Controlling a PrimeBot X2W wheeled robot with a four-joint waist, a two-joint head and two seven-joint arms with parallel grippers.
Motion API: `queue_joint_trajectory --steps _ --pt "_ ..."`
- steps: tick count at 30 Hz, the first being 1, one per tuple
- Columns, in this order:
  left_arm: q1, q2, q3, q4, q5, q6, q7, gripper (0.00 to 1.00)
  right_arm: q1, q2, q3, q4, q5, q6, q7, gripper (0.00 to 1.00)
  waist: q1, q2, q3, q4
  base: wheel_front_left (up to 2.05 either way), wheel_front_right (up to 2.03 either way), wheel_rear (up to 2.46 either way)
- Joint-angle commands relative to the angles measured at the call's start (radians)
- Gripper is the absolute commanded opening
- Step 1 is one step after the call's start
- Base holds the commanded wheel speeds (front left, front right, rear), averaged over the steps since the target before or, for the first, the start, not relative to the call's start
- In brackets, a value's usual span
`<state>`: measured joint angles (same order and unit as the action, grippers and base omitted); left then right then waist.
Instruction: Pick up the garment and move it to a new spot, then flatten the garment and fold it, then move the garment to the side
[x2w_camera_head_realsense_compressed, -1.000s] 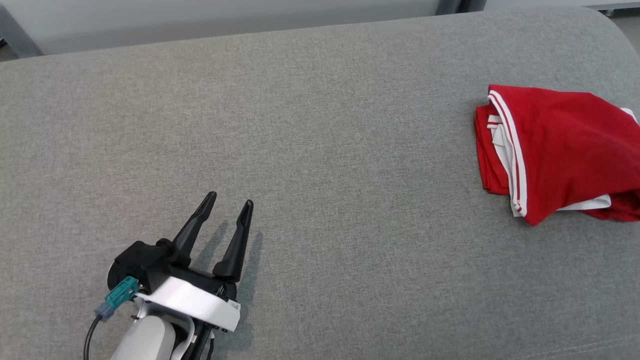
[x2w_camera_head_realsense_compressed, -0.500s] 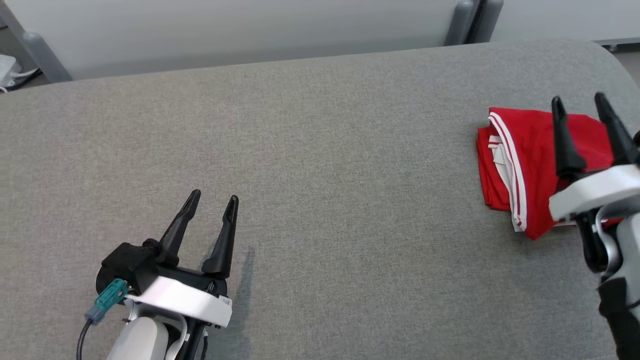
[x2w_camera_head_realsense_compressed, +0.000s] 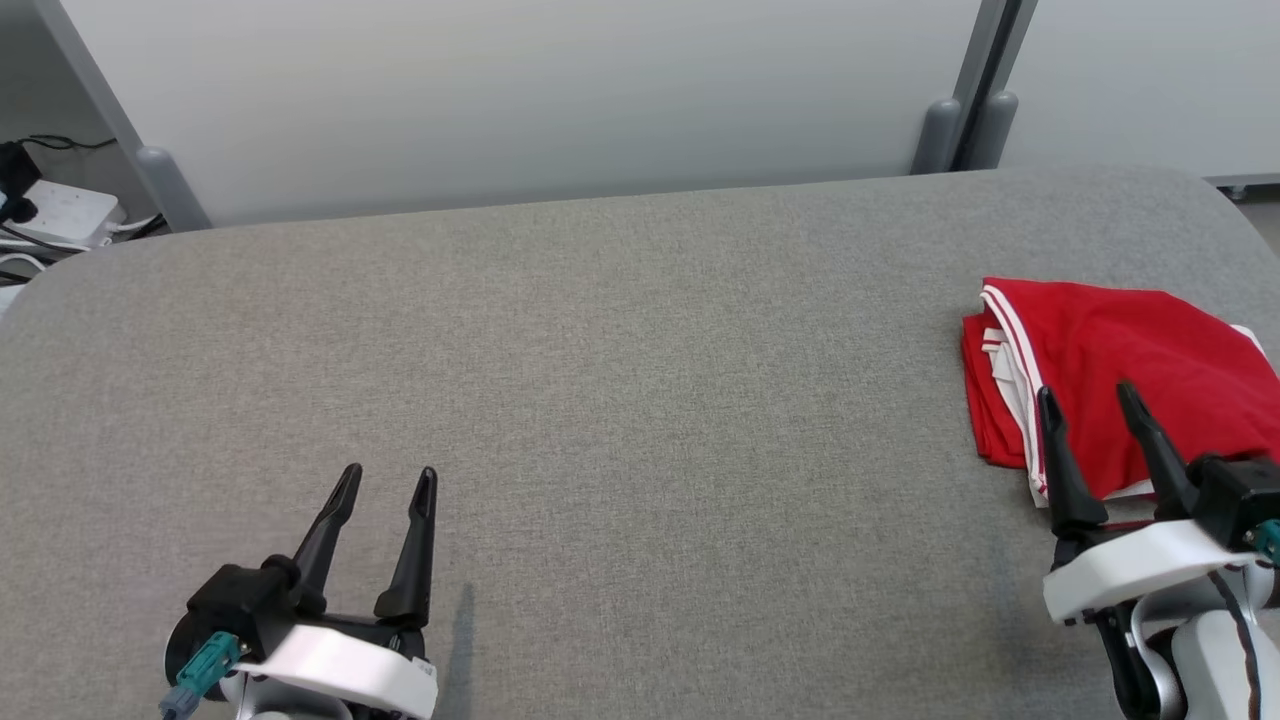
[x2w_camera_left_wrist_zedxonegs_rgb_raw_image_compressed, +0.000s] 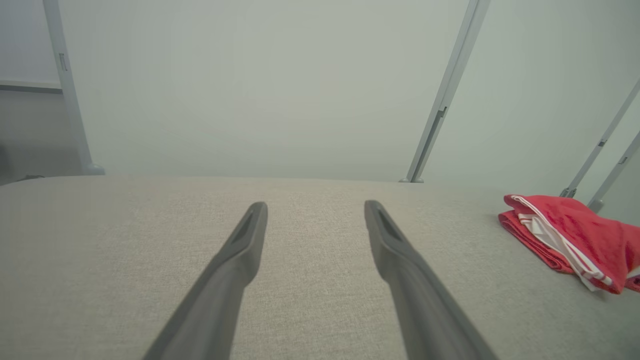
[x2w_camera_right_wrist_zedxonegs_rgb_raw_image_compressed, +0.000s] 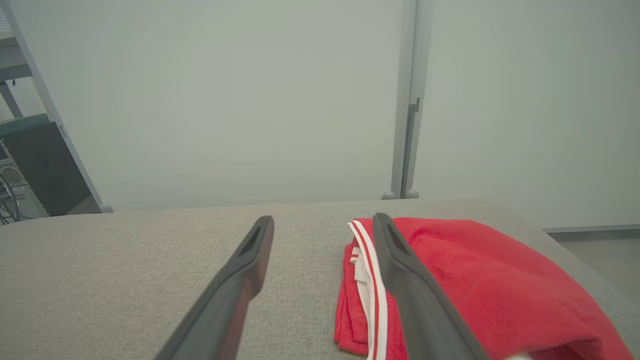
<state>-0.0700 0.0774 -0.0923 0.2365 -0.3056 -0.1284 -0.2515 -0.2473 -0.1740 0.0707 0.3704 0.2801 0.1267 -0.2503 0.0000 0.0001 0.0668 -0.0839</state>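
The head camera has tipped upward, so the whole picture slides down and more of the wall beyond the far edge shows. That shift is not the things moving. The right gripper (x2w_camera_head_realsense_compressed: 1086, 390) has really moved: a second ago it was out of the head view, half a second ago its tips reached over the far part of the garment (x2w_camera_head_realsense_compressed: 1150, 340), and now they sit back over the garment's near edge. The left gripper (x2w_camera_head_realsense_compressed: 390, 472) holds much the same place on the table (x2w_camera_head_realsense_compressed: 640, 350).

Nearest, toward the near edge, both grippers hover low with fingers spread apart and nothing between them, the left toward the left side and the right at the right side. Ahead of the left gripper the grey cloth-covered table is bare across its middle.

Farther out, the red garment with white stripes lies by the right edge as a compact, layered bundle. A little white fabric pokes out at its left side and near corner, so the fold is rough but holds together. Beyond the far edge stand pale panels (x2w_camera_head_realsense_compressed: 520, 100).

As I judge it, the garment is folded and set aside and nothing is gripped. The task looks essentially finished, with at most the arms left to settle at rest.
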Motion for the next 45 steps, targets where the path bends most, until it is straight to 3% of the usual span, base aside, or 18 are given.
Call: queue_joint_trajectory --steps 1,17,31,32,42,45 --pt "-0.011 0.007 0.045 -0.020 0.015 -0.002 -0.010 1.00 0.007 -0.004 0.012 -0.031 -0.015 0.004 -0.011 1.00 0.0000 -0.0001 -0.016 0.009 0.00 0.00 0.00" --pt "0.063 -0.024 0.161 -0.014 0.102 0.025 -0.010 1.00 0.092 0.039 -0.009 -0.053 -0.051 0.004 -0.011 1.00 0.0000 -0.0001 -0.065 0.042 0.00 0.00 0.00" --pt "0.087 -0.027 0.172 -0.048 0.136 0.046 -0.010 1.00 0.095 0.050 -0.005 -0.056 -0.048 0.004 -0.011 1.00 0.0000 -0.0001 -0.071 0.048 0.00 0.00 0.00" --pt "0.107 -0.032 0.142 -0.015 0.128 0.042 0.001 0.00 0.114 0.055 -0.027 -0.025 -0.043 0.000 0.001 0.00 0.0000 -0.0001 -0.071 0.048 0.00 0.00 0.00" --pt "0.114 -0.040 0.148 0.038 0.055 0.039 0.029 0.00 0.148 0.078 -0.036 0.010 0.029 0.000 0.025 0.00 0.0023 -0.0001 -0.073 0.050 0.00 0.00 0.00" --pt "0.111 -0.039 0.148 0.036 0.020 0.038 0.036 0.00 0.149 0.079 -0.040 0.006 0.062 0.000 0.033 0.00 0.0008 -0.0001 -0.072 0.051 0.00 0.00 0.00"
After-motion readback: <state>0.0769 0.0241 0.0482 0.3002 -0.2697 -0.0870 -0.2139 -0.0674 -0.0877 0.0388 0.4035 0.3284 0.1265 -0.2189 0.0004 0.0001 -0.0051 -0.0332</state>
